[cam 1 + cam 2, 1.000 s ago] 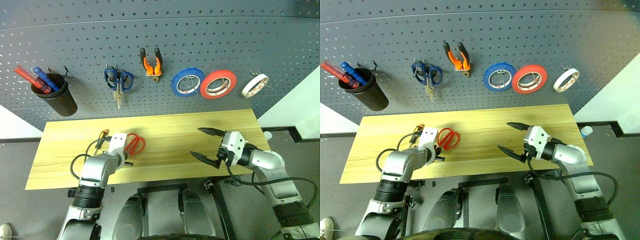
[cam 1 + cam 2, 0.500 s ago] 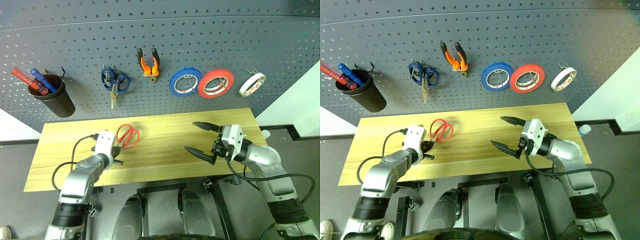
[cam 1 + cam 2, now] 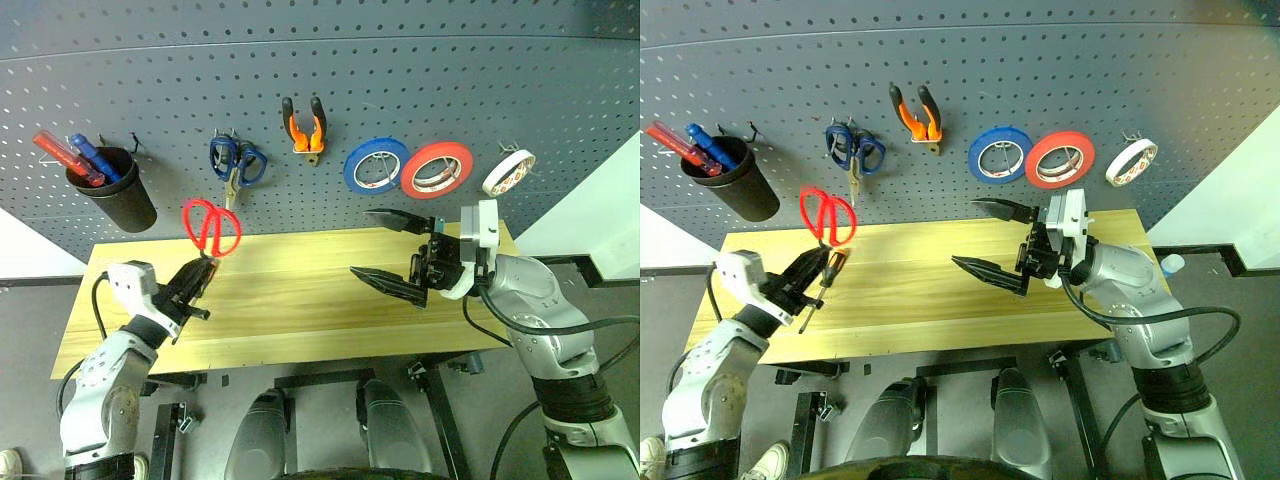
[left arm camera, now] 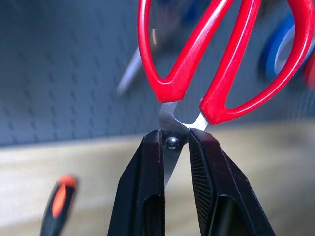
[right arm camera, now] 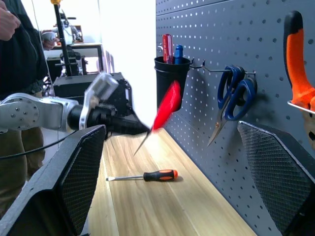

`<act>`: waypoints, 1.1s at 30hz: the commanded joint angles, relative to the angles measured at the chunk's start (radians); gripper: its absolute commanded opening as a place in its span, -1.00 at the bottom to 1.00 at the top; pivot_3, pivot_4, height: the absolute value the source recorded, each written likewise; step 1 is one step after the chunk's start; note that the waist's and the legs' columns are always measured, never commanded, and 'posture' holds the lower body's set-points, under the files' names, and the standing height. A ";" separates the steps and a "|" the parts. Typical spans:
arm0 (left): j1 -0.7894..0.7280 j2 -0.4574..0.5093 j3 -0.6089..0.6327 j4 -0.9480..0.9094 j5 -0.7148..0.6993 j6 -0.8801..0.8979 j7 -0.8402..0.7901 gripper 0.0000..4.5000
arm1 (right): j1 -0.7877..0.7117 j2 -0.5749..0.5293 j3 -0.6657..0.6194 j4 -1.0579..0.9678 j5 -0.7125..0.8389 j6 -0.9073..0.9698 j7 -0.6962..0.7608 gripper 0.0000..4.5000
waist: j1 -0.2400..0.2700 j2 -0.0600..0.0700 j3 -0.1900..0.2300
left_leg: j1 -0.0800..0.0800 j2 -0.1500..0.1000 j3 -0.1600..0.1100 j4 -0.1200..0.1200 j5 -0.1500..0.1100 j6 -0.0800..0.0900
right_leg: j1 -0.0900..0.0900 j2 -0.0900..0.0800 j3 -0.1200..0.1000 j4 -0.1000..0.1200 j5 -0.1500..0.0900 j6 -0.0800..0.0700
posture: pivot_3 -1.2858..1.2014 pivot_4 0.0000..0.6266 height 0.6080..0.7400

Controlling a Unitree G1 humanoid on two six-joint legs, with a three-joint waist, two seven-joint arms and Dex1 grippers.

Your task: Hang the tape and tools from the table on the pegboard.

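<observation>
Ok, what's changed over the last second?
The left gripper, shut on the red scissors near their pivot, has lifted them off the table, handles up toward the pegboard. The right gripper, open, has risen too. The screwdriver still lies on the table; everything hung on the pegboard is unchanged.

The left end effector (image 3: 195,278) is raised with its fingers (image 4: 147,187) clamped together (gripping something thin). The right end effector (image 3: 385,250) is lifted, pointing toward the robot's left, fingers spread wide and empty.
</observation>
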 commanded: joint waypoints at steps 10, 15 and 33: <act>-0.184 0.049 0.012 -0.002 -0.011 -0.065 0.070 -0.82 | -0.008 0.024 -0.006 -0.015 -0.044 -0.026 0.017 1.00 | -0.002 -0.003 -0.007 | 0.000 0.000 0.000 0.007 0.000 0.000 | 0.003 0.001 0.000 0.000 0.003 -0.001 | -0.03 -0.55 0.85; -0.248 0.085 -0.031 0.058 0.058 -0.046 0.119 -0.82 | 0.004 0.027 -0.012 -0.017 -0.054 -0.029 0.015 1.00 | -0.003 -0.005 -0.009 | 0.000 0.000 0.000 0.007 0.000 0.000 | 0.003 0.001 0.001 0.000 0.004 0.001 | -0.04 -0.56 0.85; -0.293 0.156 -0.117 0.192 0.168 0.098 0.164 0.08 | 0.027 0.025 -0.016 -0.029 -0.074 -0.033 0.004 1.00 | -0.005 -0.005 -0.011 | 0.000 0.000 0.000 0.007 0.000 0.000 | 0.003 0.002 0.001 0.000 0.004 0.001 | -0.04 -0.57 0.85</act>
